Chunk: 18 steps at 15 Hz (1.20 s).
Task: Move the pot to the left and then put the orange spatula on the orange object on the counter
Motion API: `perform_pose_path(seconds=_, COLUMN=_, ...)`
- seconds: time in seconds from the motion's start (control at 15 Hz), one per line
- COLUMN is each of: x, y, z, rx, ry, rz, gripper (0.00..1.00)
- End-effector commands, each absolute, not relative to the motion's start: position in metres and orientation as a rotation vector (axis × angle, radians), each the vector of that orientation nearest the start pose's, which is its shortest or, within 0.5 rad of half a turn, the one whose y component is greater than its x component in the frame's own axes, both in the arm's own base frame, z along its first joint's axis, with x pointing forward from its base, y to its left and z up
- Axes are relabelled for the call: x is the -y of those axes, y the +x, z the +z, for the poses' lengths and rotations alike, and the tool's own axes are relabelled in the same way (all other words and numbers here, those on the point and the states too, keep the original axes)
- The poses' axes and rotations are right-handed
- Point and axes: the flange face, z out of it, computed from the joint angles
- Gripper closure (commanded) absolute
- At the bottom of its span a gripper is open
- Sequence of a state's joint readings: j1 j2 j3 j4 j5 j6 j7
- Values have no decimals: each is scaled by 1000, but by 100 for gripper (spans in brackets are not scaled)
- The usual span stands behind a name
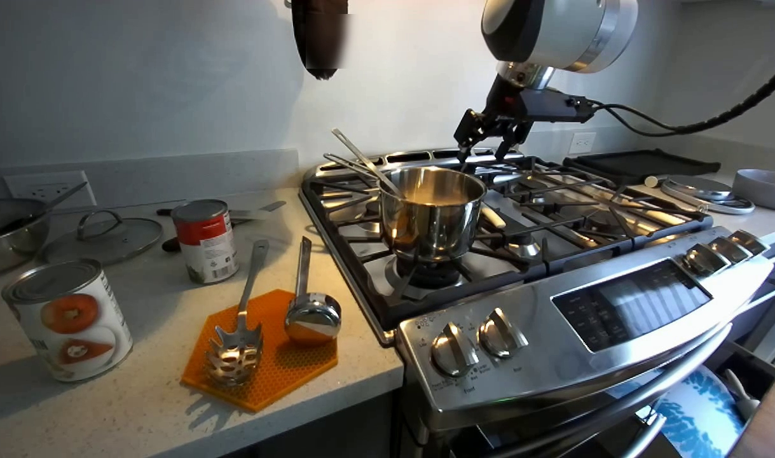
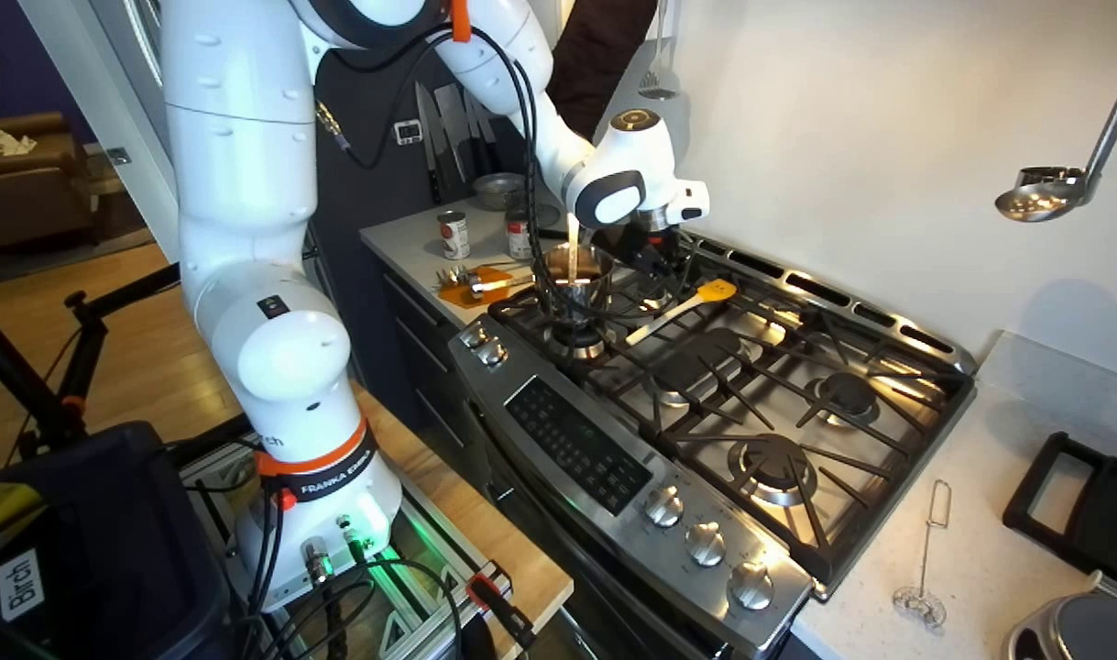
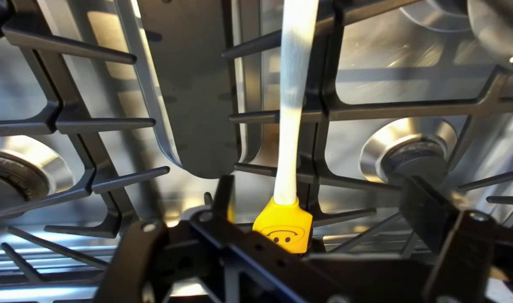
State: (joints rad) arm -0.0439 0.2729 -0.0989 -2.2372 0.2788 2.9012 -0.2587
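Observation:
The steel pot (image 1: 432,219) stands on the front burner nearest the counter, with a thin utensil handle leaning out of it. It also shows in an exterior view (image 2: 587,298). The orange spatula, with a yellow-orange smiley head (image 3: 286,221) and a pale handle (image 2: 663,321), lies across the stove grates beside the pot. The orange object is a hexagonal mat (image 1: 285,359) on the counter; a slotted spoon (image 1: 234,359) and a round metal scoop (image 1: 312,318) lie on it. My gripper (image 1: 482,154) is open and empty above the spatula head; in the wrist view (image 3: 321,187) its fingers are far apart.
Two cans (image 1: 204,245) (image 1: 69,324), a glass lid (image 1: 110,242) and a pan (image 1: 12,229) stand on the counter. Iron grates (image 2: 769,394) cover the stove. A wall (image 1: 393,95) rises behind it. A whisk (image 2: 925,559) and black tray (image 2: 1099,504) lie beyond the stove.

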Motion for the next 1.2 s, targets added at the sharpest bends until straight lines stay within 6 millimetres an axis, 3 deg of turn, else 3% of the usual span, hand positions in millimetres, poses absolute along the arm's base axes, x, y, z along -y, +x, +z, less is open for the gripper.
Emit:
perform_pose_path(seconds=0.0, x=93, y=589, z=267, rx=-230, ry=-3074, rz=-546, gripper=0)
perform_pose_path(seconds=0.33, x=89, y=605, z=248, rx=-256, ry=-3076, rz=-508, gripper=3)
perform_pose_path(seconds=0.53, x=96, y=611, z=238, rx=-290, ry=-3078, rz=-501, gripper=17)
perform_pose_path(seconds=0.6, x=98, y=612, z=234, rx=-299, ry=-3080, rz=-496, gripper=31)
perform_pose_path(seconds=0.67, x=100, y=613, z=231, rx=-307, ry=-3076, rz=-490, gripper=35)
perform_pose_path(seconds=1.13, x=107, y=617, z=213, rx=-333, ry=-3082, rz=-469, gripper=43)
